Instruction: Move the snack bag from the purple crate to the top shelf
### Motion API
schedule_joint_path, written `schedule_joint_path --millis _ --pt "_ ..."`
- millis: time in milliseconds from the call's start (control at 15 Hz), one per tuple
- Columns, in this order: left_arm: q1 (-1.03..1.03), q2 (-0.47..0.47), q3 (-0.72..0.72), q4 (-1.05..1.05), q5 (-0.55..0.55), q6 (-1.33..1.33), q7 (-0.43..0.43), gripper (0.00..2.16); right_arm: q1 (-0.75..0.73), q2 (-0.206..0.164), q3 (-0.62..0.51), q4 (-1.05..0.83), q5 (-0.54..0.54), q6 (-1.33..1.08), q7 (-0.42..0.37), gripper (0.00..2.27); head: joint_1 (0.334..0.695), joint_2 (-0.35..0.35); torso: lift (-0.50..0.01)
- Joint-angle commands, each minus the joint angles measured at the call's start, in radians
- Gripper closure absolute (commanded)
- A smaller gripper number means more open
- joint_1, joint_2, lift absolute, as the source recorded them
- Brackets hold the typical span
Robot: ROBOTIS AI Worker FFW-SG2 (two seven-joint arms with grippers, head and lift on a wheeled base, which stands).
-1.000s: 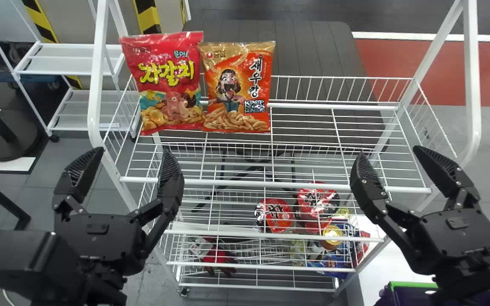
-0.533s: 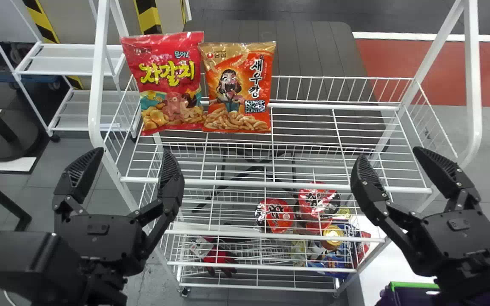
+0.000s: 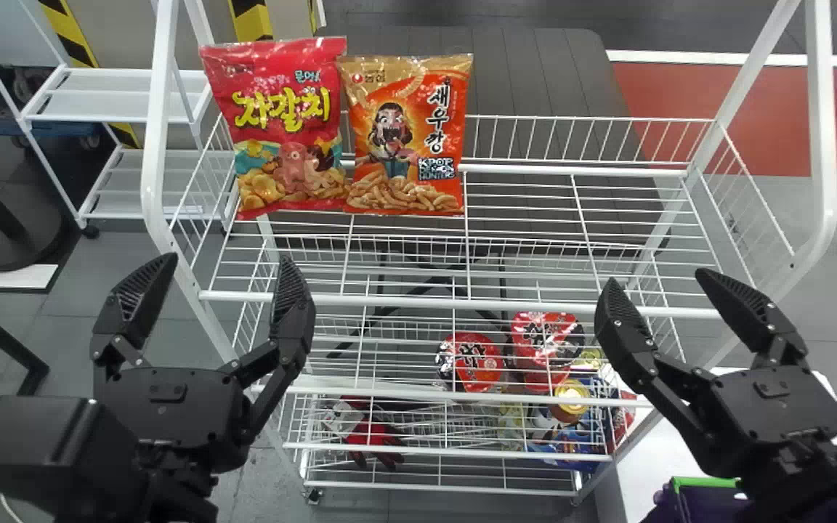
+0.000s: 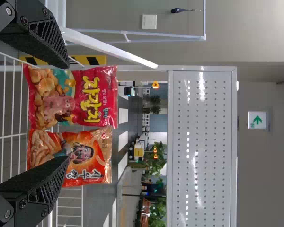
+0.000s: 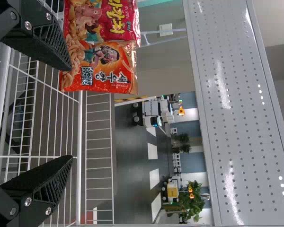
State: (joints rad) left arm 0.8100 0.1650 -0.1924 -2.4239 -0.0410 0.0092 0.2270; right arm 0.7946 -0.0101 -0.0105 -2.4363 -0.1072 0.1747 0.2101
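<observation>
Glossy, crinkled plastic film enclosed the red snack bag [image 3: 269,131] and orange snack bag [image 3: 418,138] near the top shelf's [image 3: 389,301] rear left corner, its wire smooth coated metal, while the left gripper [image 3: 228,259] and right gripper [image 3: 656,277] bore matt, ribbed surfaces.

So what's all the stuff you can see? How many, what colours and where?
Red snack bag: one, red, top shelf, left part
Orange snack bag: one, orange and gold, beside the red one
Wire rack: one, white, ahead
Cups: at least two, red, lower down
Round lid: one, gold, near the cups
Gloves: can't tell how many, red and black, low on the left
Crate: one, purple with green rim, bottom right
Second rack: one, white, behind left
Left gripper: one, black, open, front left
Right gripper: one, black, open, front right
</observation>
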Motion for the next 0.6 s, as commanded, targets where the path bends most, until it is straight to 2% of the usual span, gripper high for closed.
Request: schedule_joint_path --millis 0,533 --pt "0.0 -0.001 -0.001 0.0 0.001 -0.001 0.0 0.15 0.0 0.001 -0.003 0.0 -0.002 0.0 0.0 0.17 0.695 -0.005 -0.04" --pt "0.0 -0.001 -0.001 0.006 0.003 -0.013 -0.002 0.15 0.015 -0.001 -0.017 0.005 -0.003 -0.004 0.002 0.17 0.695 -0.014 -0.072"
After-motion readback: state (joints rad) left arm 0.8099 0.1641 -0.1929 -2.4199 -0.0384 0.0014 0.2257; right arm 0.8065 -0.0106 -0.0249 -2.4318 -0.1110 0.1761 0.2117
